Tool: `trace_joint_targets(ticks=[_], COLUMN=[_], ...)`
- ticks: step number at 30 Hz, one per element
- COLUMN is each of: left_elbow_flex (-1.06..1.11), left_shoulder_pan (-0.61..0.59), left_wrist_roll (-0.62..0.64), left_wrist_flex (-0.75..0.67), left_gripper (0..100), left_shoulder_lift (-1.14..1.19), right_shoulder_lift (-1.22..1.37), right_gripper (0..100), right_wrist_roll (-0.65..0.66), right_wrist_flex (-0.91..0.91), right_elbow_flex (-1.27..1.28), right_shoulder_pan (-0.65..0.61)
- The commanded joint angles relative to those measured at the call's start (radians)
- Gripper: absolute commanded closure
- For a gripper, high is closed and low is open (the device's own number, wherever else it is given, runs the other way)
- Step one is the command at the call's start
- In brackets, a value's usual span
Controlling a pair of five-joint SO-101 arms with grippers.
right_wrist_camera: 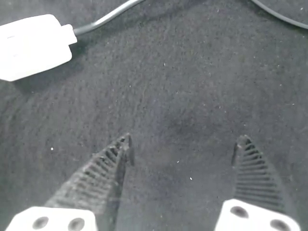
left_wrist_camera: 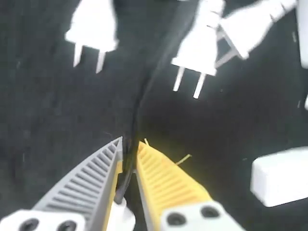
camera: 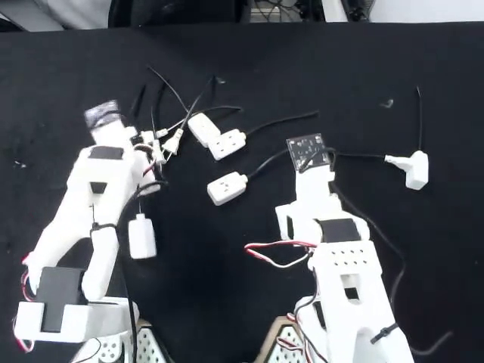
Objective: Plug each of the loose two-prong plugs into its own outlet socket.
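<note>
Several white two-prong plugs [camera: 168, 144] lie bunched with their black cables at the left arm's tip. Two of them, one plug [left_wrist_camera: 93, 30] and another plug [left_wrist_camera: 199, 48], lie prongs toward my left gripper [left_wrist_camera: 129, 143], which is shut on a black cable [left_wrist_camera: 137, 103] just short of them. Three white outlet sockets lie mid-table, two sockets [camera: 228, 144] farther back and one socket [camera: 227, 187] nearer. My right gripper [right_wrist_camera: 185, 142] is open over bare black cloth, with a white socket [right_wrist_camera: 31, 45] and its cable off to one side.
A white socket [camera: 414, 169] with a plug already in it lies alone at the right. A white block [camera: 141, 236] lies beside the left arm [camera: 91, 204]. A white block's corner [left_wrist_camera: 281, 175] shows beside the left gripper. Red and white wires loop by the right arm [camera: 336, 234].
</note>
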Motion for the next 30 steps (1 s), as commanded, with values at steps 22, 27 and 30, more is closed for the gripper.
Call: trace_joint_targets(ticks=[22, 27, 30], left_elbow_flex=[-0.547, -0.539, -0.394], left_shoulder_pan=[-0.246, -0.291, -0.231], left_wrist_roll=[-0.961, -1.547, -1.761], left_wrist_flex=[0.284, 0.262, 0.181], left_gripper=[82, 82, 83], left_shoulder_lift=[0.058, 0.066, 0.066], right_shoulder_lift=[-0.03, -0.03, -0.03], right_gripper=[68.2, 68.2, 68.2], right_wrist_roll=[-0.003, -0.003, -0.003], right_wrist_flex=[-0.009, -0.009, -0.009], right_elbow_flex=[-0.005, -0.005, -0.005], right_shoulder_pan=[-0.003, -0.006, -0.005])
